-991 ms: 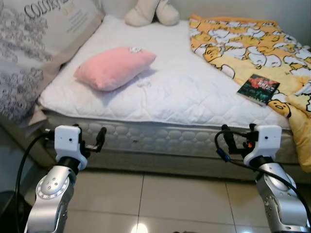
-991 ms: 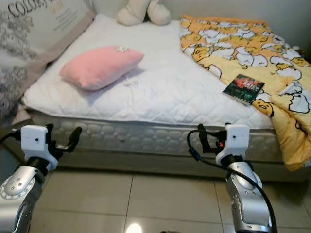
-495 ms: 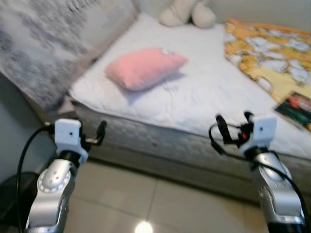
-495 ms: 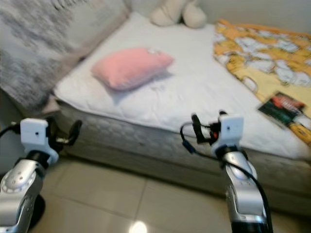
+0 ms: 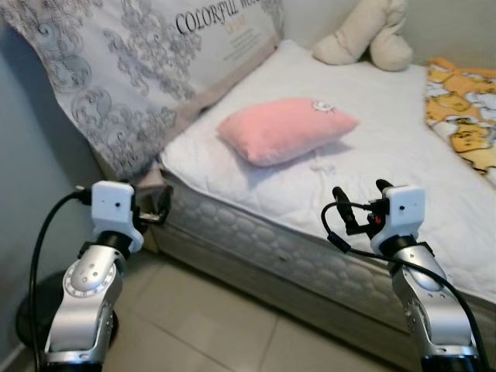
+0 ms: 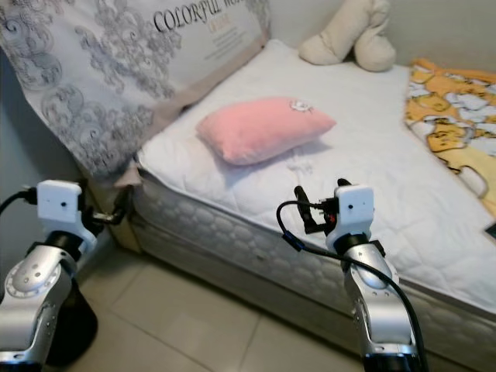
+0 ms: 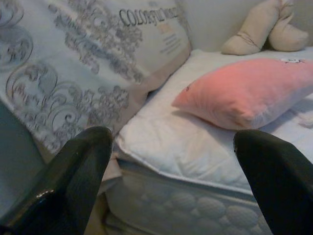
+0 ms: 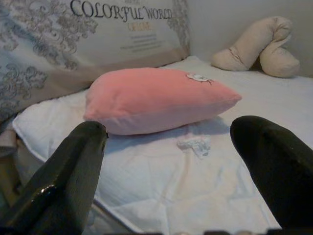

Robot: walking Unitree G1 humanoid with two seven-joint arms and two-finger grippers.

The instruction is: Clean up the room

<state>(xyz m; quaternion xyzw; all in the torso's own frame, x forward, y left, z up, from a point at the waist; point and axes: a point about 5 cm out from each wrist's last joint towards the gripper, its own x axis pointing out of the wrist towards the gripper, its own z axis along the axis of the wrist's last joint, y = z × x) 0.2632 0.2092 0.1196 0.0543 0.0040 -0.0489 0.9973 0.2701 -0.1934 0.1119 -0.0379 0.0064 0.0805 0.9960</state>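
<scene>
A pink pillow (image 5: 285,129) lies on the white mattress (image 5: 403,155), with a small white crumpled scrap (image 8: 194,144) beside it. Beyond the bed's near edge, my left gripper (image 5: 159,203) hangs open by the mattress corner, over the floor. My right gripper (image 5: 360,190) is also open and empty, held in front of the mattress side and facing the pink pillow (image 8: 156,100). Both wrist views look across the bed between spread black fingers (image 7: 78,166).
A big grey patterned cushion (image 5: 147,70) leans along the bed's left side. A beige plush (image 5: 368,39) sits at the head, and a yellow cartoon blanket (image 5: 465,116) covers the right. A dark round object (image 6: 70,325) stands on the tiled floor (image 5: 201,318) at left.
The whole view has swung left: the bed's left corner and patterned cushion are now nearer the centre, and the book has left the picture. Both arms keep the same raised pose, fingers still spread.
</scene>
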